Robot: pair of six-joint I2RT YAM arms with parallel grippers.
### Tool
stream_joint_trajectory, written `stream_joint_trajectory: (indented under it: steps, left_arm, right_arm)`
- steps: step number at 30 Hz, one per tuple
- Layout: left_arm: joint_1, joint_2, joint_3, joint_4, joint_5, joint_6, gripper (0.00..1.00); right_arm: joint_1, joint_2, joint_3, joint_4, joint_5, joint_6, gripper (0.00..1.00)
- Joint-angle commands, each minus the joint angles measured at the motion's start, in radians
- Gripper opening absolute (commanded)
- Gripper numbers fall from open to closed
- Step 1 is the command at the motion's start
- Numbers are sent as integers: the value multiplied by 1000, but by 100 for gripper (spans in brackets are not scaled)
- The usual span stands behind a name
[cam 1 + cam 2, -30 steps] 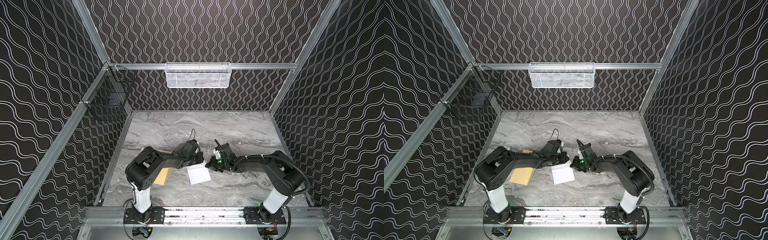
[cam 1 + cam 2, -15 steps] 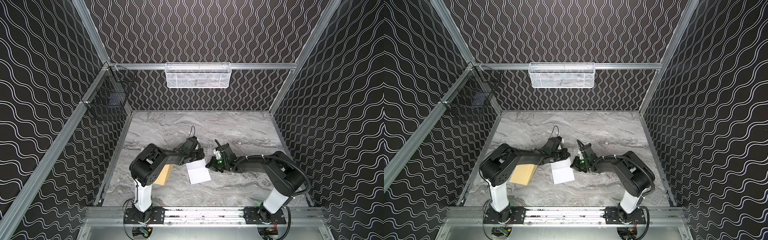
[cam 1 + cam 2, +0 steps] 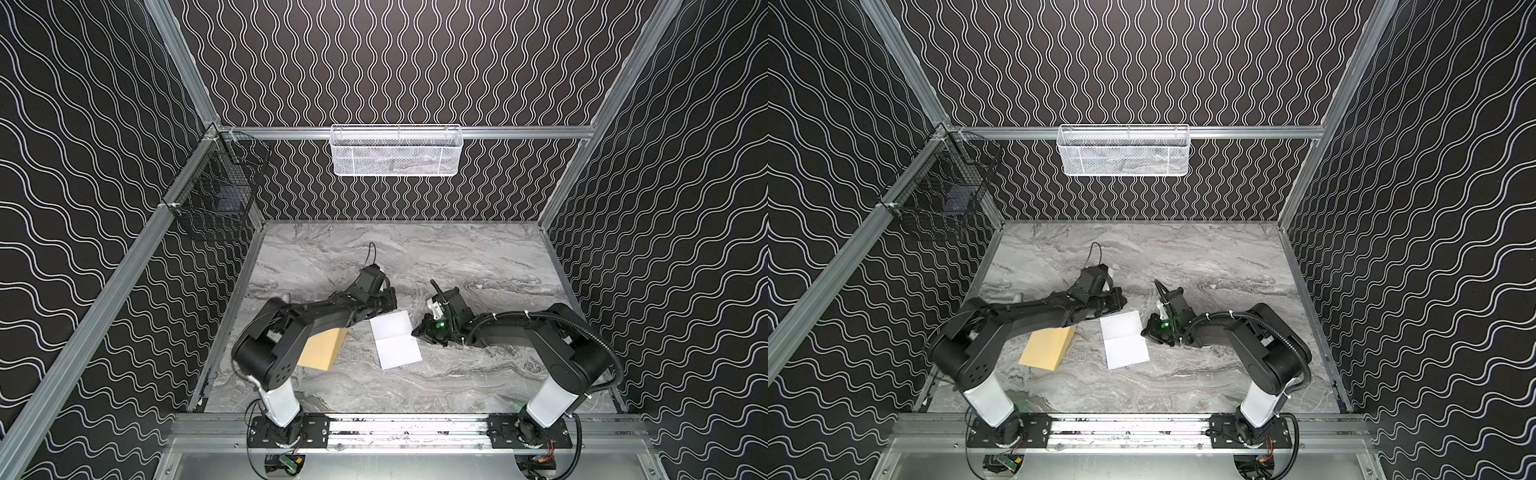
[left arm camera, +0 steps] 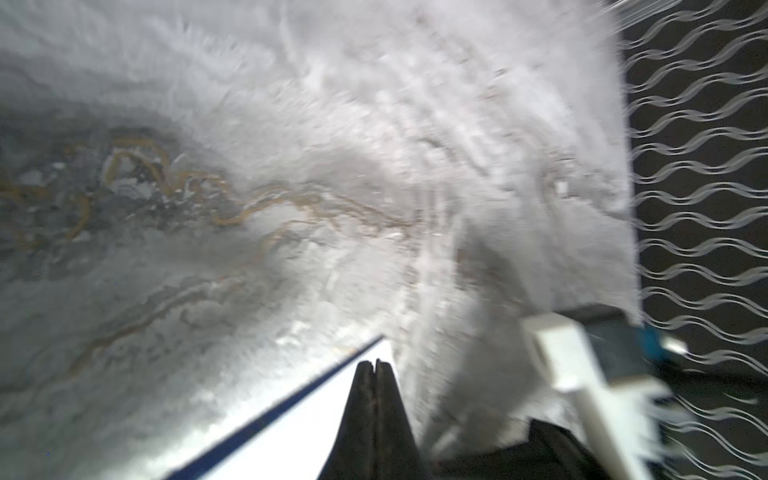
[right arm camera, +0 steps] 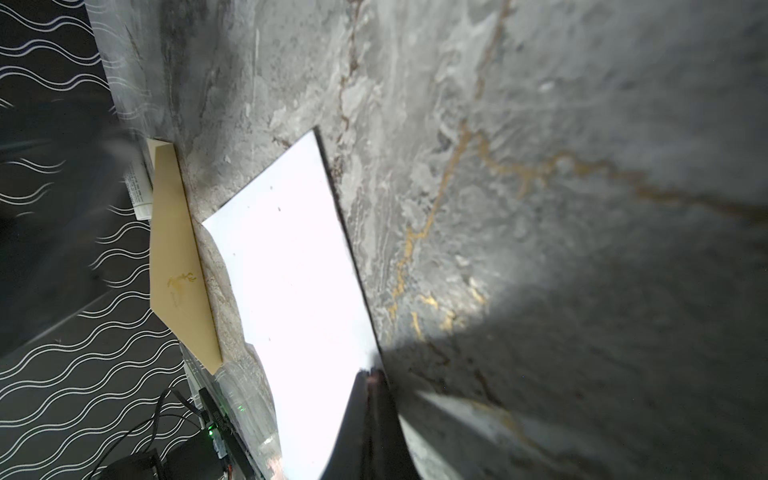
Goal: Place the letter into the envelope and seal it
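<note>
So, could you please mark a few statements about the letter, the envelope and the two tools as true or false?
1. The letter lies on the table, outside the envelope. True.
2. In both top views the envelope lies right of the letter. False: it lies to the left, partly under the left arm.
3. The left tool and right tool are both shut. True.
4. The letter shows a floral face upward. False: its upper face is plain white, with a crease across it.
5. The white mesh basket stands on the table. False: it hangs from the back rail.
</note>
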Motion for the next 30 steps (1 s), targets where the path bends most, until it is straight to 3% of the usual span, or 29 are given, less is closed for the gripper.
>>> stream_joint_trajectory:
  steps: [1, 12, 30]
  left_arm:
    - [-25, -46, -10, -22, 35, 9, 0]
    - [-124, 6, -66, 14, 51, -33, 0]
    - [-158, 101, -90, 91, 59, -63, 0]
  right_arm:
    - [1, 9, -15, -92, 43, 11, 0]
    - [1, -2, -28, -89, 44, 14, 0]
    - [1, -2, -32, -95, 40, 5, 0]
